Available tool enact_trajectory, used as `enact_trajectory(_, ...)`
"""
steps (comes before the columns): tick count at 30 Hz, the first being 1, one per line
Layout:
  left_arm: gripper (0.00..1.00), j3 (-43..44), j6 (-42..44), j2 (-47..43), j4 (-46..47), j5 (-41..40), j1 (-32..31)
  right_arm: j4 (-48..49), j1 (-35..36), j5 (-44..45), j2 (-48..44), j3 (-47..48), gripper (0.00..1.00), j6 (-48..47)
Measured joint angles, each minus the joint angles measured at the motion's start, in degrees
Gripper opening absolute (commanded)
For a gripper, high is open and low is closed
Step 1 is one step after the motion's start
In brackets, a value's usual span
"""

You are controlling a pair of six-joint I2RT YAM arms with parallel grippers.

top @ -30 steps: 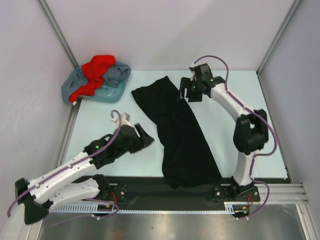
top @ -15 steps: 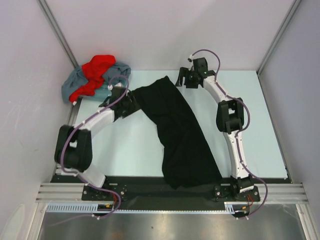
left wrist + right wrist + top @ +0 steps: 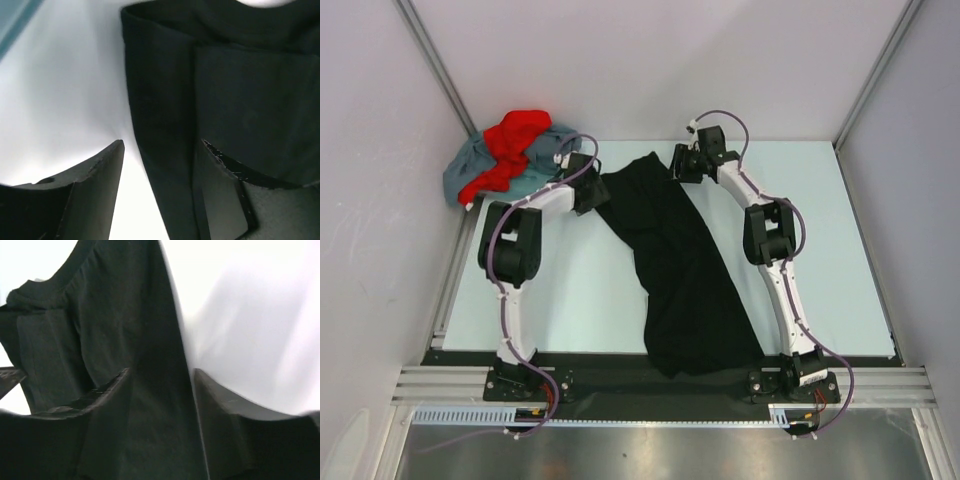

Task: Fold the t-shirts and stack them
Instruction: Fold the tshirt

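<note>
**Top view.** Black shirt (image 3: 680, 270) in a long, rumpled diagonal band on the table (image 3: 570, 290), neckline end apparently far, the other end at the near edge. Left gripper (image 3: 592, 195) at the band's far left corner, right gripper (image 3: 682, 165) at its far right corner, both low over the cloth. Red shirt (image 3: 515, 135) heaped on grey-blue shirt (image 3: 470, 178) in the far left corner, near the left gripper, well apart from the right one.

**Left wrist view.** Jaws apart, straddling the black shirt's folded left edge. One finger (image 3: 95, 190) over bare table, the other (image 3: 225, 190) over black cloth. No pinch yet.

**Right wrist view.** Jaws apart as well, with the shirt's right edge running between the fingers (image 3: 102, 407). Neckline ribbing visible beyond, to the left. Nothing clamped.

**Handling, as a judgement.** Light, limp cloth, likely to sag and drag rather than hold any shape, and not slippery. Best taken at the two far corners, near the shoulders, pinching every layer at the edge for an even lift.
</note>
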Motion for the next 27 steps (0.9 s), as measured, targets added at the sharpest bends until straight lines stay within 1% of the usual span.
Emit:
enact_trajectory(1,0.64,1.1,-0.4,1.1,-0.7,-0.6,0.0,0.3,0.2,0.0,0.5,0.5,0.53,0.4)
enact_trajectory(2,0.59,2.2,-0.9,2.1,-1.3,-1.2,0.0,0.6,0.4,0.0,0.9,0.9,0.51,0.9)
enact_trajectory(3,0.55,3.5,-1.2,3.1,-1.9,-1.4,0.0,1.2,0.5,0.0,1.3,1.1,0.44,1.4)
enact_trajectory(4,0.50,4.9,-1.4,4.1,-2.2,-1.6,0.0,1.5,0.6,0.1,1.4,1.1,0.41,1.9)
enact_trajectory(5,0.42,6.5,-1.6,5.2,-2.3,-1.6,0.0,1.7,0.6,0.2,1.6,1.1,0.38,2.4)
enact_trajectory(6,0.39,8.3,-1.7,6.4,-2.6,-1.4,0.0,1.8,0.7,0.3,1.7,1.1,0.32,3.1)
enact_trajectory(7,0.38,9.8,-1.9,7.5,-2.6,-1.1,0.0,2.0,0.7,0.5,1.9,1.1,0.29,3.5)
enact_trajectory(9,0.32,13.3,-2.4,10.2,-3.0,-0.6,0.0,2.6,0.7,1.0,2.1,1.0,0.24,4.8)
enact_trajectory(11,0.25,16.6,-3.1,12.4,-3.1,0.3,0.0,3.7,0.7,2.0,2.1,0.2,0.20,5.7)
enact_trajectory(12,0.23,17.9,-3.5,13.4,-3.1,0.7,0.0,4.4,0.5,2.3,2.1,-0.2,0.18,6.2)
enact_trajectory(14,0.19,20.8,-4.5,15.6,-2.7,2.0,0.0,6.6,0.3,3.3,1.6,-1.8,0.15,7.3)
enact_trajectory(15,0.19,22.3,-5.0,16.7,-2.3,2.7,0.0,7.7,0.1,4.0,1.1,-3.1,0.15,8.0)
enact_trajectory(21,0.19,32.6,-7.5,24.3,0.7,6.8,-0.3,12.5,-2.0,7.1,-1.9,-9.5,0.15,11.5)
enact_trajectory(24,0.19,37.5,-8.5,27.7,1.4,7.0,-0.8,13.6,-3.7,7.2,-2.0,-10.0,0.17,12.7)
enact_trajectory(27,0.19,40.4,-9.5,29.7,1.8,6.9,-1.3,13.1,-5.3,7.2,-1.2,-8.5,0.17,13.0)
